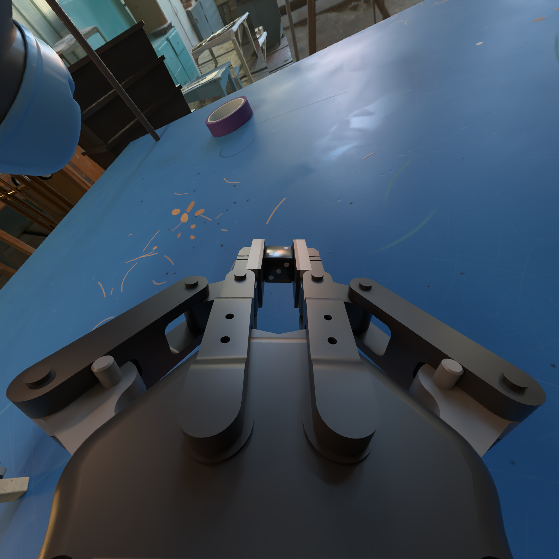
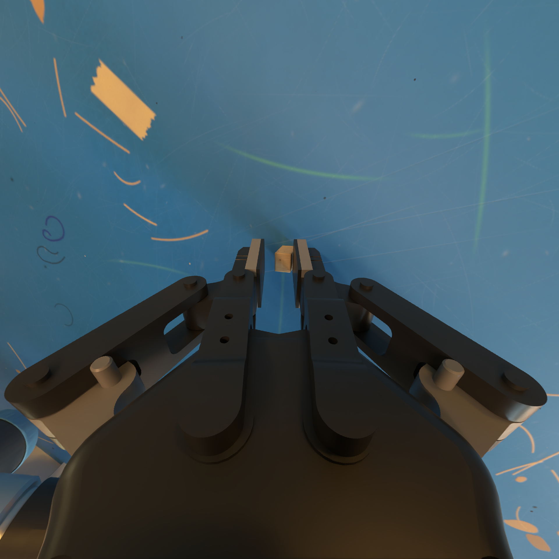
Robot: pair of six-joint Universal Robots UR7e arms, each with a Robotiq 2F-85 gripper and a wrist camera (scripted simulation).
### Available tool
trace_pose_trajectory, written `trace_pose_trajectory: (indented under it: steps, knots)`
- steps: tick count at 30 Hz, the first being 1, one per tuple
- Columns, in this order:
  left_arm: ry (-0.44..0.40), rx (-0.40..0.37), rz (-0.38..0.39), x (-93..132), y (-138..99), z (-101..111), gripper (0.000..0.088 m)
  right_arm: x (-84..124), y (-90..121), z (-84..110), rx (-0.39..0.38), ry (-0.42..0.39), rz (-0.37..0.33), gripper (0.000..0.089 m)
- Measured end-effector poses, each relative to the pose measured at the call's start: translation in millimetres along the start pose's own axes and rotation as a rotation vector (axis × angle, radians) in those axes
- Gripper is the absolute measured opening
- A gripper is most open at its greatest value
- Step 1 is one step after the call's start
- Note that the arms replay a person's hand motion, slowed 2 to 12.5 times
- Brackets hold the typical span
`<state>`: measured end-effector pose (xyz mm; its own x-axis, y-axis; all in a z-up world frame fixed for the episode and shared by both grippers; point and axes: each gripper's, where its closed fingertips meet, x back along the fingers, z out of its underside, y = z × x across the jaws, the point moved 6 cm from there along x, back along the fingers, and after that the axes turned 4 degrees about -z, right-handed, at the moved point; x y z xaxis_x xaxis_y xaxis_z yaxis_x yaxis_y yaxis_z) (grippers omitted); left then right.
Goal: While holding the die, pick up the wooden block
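In the left wrist view my left gripper point(image 1: 278, 252) is shut on a black die point(image 1: 278, 264) with white pips and holds it above the blue table point(image 1: 393, 151). In the right wrist view my right gripper point(image 2: 278, 251) points down at the table point(image 2: 363, 90). Its jaws stand a narrow gap apart. A small wooden block point(image 2: 283, 258) shows in that gap, close to the right fingertip point(image 2: 304, 254), with a visible gap to the left fingertip point(image 2: 254, 254). I cannot tell whether the block touches a pad.
A purple tape roll point(image 1: 229, 116) lies near the table's far left edge. A blue-capped arm joint point(image 1: 33, 99) fills the upper left. A pale block-shaped thing point(image 1: 12, 488) shows at the lower left edge. An orange tape strip point(image 2: 122, 104) lies flat on the table.
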<state>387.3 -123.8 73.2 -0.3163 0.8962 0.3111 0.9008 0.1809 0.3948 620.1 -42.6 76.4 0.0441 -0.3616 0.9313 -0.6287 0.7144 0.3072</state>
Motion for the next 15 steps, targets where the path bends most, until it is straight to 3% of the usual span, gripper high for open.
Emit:
trace_pose_trajectory:
  steps: [15]
  knots:
    - [-0.001, 0.01, 0.002, 0.0, 0.9, 0.6, 0.0159, -5.1, 0.9, 3.0, -0.011, 0.06, 0.004, 0.0152]
